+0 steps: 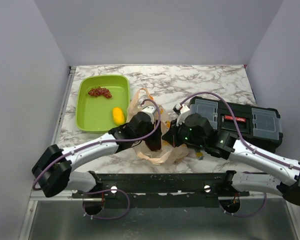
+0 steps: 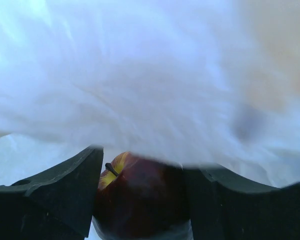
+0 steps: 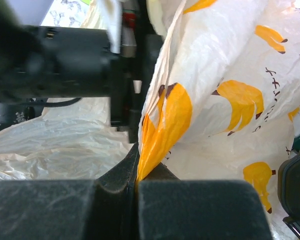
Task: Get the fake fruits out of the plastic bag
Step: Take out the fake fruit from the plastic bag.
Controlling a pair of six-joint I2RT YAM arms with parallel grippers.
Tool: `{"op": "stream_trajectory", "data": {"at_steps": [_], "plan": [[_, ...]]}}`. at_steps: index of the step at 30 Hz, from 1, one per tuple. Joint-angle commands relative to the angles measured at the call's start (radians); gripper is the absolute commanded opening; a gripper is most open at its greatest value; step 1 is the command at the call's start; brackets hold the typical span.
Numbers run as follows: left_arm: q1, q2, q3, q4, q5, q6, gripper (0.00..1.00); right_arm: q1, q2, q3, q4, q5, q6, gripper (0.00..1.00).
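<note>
The plastic bag (image 1: 162, 155) lies crumpled at the table's near middle. My left gripper (image 1: 154, 142) reaches into it and is shut on a dark red apple with a yellow patch and stem (image 2: 140, 200), held between both fingers (image 2: 65, 190); bag film covers the rest of the left wrist view. My right gripper (image 1: 169, 137) is shut on a fold of the bag (image 3: 225, 100), pinched between its jaws (image 3: 137, 180). The yellow-orange mango-like fruit (image 1: 118, 115) and the dark red grapes (image 1: 100, 92) lie in the lime-green tray (image 1: 87, 120).
A black toolbox with a clear lid (image 1: 240, 122) stands at the right, close behind my right arm. The left arm's wrist (image 3: 65, 55) shows dark in the right wrist view. Grey walls enclose the marble table.
</note>
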Motion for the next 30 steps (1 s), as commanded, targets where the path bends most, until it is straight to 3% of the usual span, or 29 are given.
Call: {"op": "stream_trajectory", "data": {"at_steps": [1,9,17,30], "plan": [[-0.002,-0.117,0.005,-0.065,0.0,0.028,0.04,-0.004,0.005,-0.001,-0.007,0.075,0.004,0.01],[0.013,-0.433,-0.047,-0.062,-0.02,0.073,0.04,-0.003,0.002,-0.011,0.002,0.164,0.009,0.01],[0.025,-0.624,-0.064,-0.089,-0.054,0.081,0.0,-0.004,0.031,-0.012,0.027,0.15,0.018,0.01],[0.032,-0.675,-0.029,-0.138,-0.201,0.076,0.0,-0.003,0.083,0.007,0.054,0.107,0.026,0.01]]}}
